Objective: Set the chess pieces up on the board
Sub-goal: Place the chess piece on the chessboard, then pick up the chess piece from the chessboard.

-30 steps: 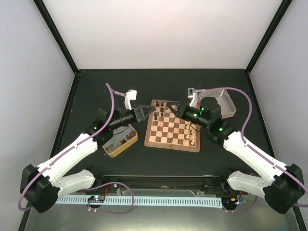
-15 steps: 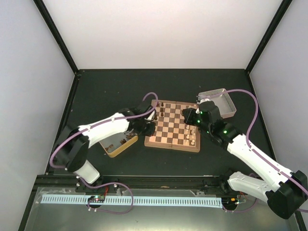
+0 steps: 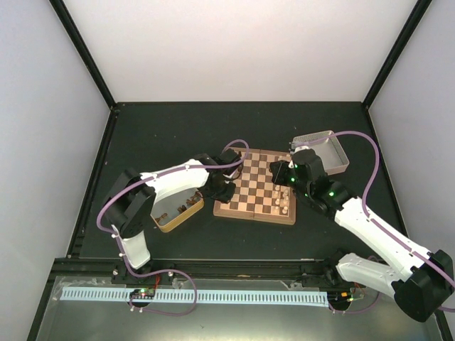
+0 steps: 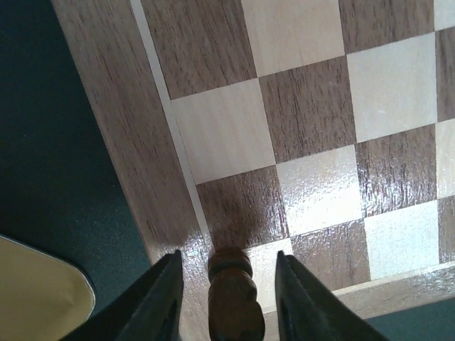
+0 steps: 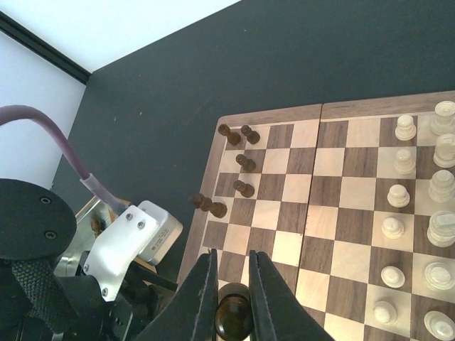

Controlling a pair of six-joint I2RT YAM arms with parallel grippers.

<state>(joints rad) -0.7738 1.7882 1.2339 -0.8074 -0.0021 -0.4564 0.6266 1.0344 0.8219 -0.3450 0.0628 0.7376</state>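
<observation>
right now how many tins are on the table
2. The gold tin sits just left of the board, near its front corner. The silver tin lies off the board's far right corner. Nothing suggests a hidden third.

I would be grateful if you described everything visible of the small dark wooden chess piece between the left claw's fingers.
The small dark brown turned-wood chess piece is glossy and reddish, with a rounded collar over a bulging body; its base is out of view. It sits between the black fingers of the left claw, with a gap on either side, so neither finger touches it. It is over the checkered wooden board, close to the border.
</observation>
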